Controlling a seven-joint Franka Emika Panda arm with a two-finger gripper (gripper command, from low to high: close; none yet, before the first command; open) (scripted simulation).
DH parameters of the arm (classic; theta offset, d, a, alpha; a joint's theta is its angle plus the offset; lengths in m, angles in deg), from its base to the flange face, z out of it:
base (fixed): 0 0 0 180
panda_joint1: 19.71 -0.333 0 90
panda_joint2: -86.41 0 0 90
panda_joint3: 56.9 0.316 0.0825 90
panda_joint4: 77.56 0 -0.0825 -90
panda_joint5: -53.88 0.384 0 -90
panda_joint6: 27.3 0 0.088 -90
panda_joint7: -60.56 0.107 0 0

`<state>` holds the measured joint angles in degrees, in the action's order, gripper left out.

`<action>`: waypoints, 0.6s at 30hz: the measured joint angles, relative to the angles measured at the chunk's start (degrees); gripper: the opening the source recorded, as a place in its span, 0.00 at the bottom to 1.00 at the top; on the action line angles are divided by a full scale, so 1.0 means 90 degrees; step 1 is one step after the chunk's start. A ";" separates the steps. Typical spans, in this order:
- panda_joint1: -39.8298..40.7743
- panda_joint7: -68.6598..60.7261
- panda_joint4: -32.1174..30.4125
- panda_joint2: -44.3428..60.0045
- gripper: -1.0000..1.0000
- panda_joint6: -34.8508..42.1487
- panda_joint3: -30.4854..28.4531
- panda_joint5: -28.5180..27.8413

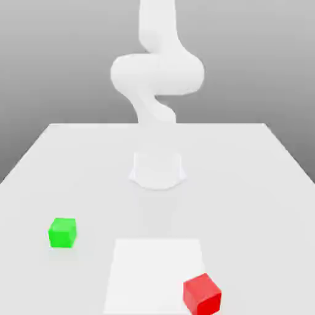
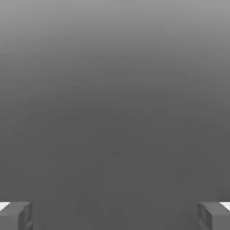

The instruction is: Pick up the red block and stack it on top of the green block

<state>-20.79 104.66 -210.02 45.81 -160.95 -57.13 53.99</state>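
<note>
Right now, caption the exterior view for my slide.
Red block and green block sit apart on the white table.

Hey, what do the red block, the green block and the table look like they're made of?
The red block looks like smooth, matte plastic or painted wood: flat, even color, crisp edges, no grain or glare. The green block looks the same, with plain uniform faces. The table looks like a matte white surface, perhaps laminate or painted board, with no texture. It is a simulator's render, so these are guesses.

White table (image 1: 258, 184) — lighter square patch (image 1: 154, 271) near front edge — grey backdrop.
</note>
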 joint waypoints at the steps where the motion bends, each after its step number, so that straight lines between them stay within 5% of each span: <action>1: -0.0051 -0.0084 -0.0032 0.0251 0.50 -0.0089 -0.0010 0.0006; 18: -0.0660 -0.1402 -0.0541 0.4194 0.50 -0.1491 0.0049 0.0111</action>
<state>-26.73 92.04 -214.89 83.56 -174.37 -56.69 54.99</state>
